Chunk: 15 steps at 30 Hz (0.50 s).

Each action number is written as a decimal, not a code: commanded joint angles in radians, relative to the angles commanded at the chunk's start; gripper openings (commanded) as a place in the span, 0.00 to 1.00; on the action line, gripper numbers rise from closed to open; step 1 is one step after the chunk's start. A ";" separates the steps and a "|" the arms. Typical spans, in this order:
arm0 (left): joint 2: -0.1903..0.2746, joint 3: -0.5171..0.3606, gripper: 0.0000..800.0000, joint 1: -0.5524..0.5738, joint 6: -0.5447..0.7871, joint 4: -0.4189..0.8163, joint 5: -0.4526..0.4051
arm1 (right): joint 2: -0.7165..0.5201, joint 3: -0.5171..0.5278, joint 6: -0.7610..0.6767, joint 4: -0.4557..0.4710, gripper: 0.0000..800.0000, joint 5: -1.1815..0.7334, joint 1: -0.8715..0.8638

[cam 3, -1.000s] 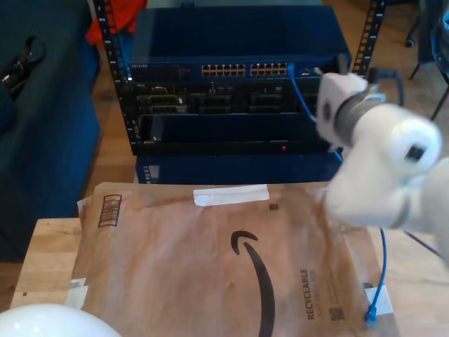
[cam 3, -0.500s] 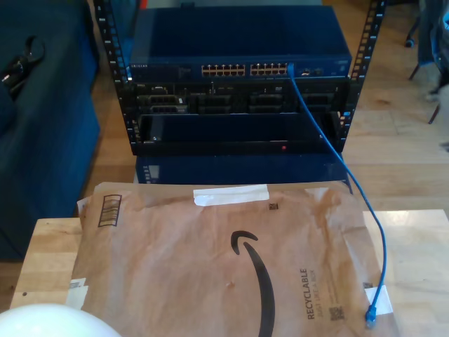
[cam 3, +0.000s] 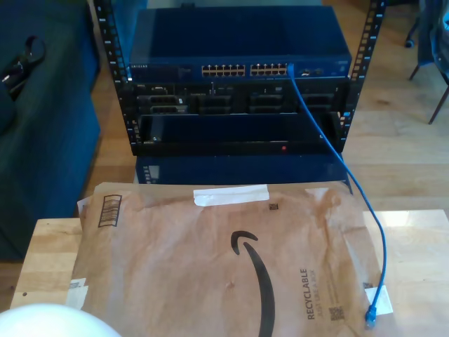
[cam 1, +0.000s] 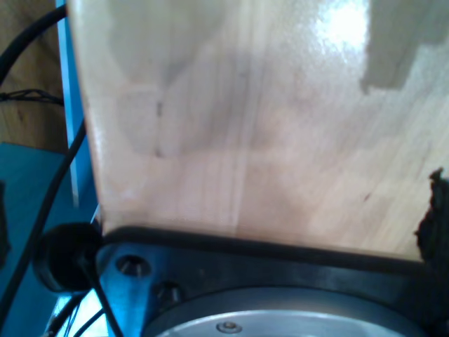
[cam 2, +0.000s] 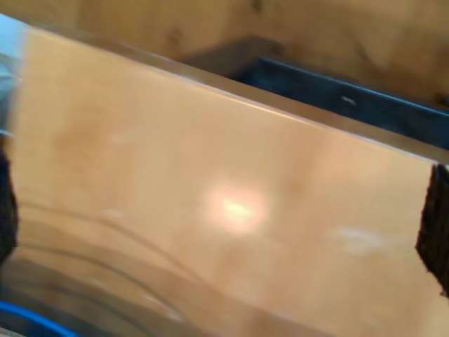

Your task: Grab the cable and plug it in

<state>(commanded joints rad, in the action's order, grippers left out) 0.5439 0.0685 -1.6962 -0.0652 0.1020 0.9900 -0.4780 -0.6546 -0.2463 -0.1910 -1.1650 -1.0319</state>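
The cable is a thin bright blue line. One end sits in the top right port of the blue switch in the rack. It runs down onto the wooden table, and its free plug lies near the exterior view's lower right corner. One dark fingertip of my first gripper shows over bare table wood. My second gripper hangs over bare wood, its dark fingers far apart at the picture's edges with nothing between them.
A large brown paper mailer covers most of the table. A white rounded part of an arm shows at the exterior view's bottom left. Black cables and a metal base ring lie beside the table edge.
The blurred white arm at the exterior view's right one second ago has left the picture. The cable and mailer have not moved.
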 joint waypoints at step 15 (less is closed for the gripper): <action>0.000 0.000 1.00 -0.002 0.000 -0.002 0.000 | -0.290 0.451 0.164 0.123 0.99 0.051 -0.328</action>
<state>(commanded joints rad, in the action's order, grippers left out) 0.5439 0.0685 -1.6978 -0.0652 0.1005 0.9900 -0.7679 -0.2035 -0.0821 -0.0683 -1.1143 -1.3602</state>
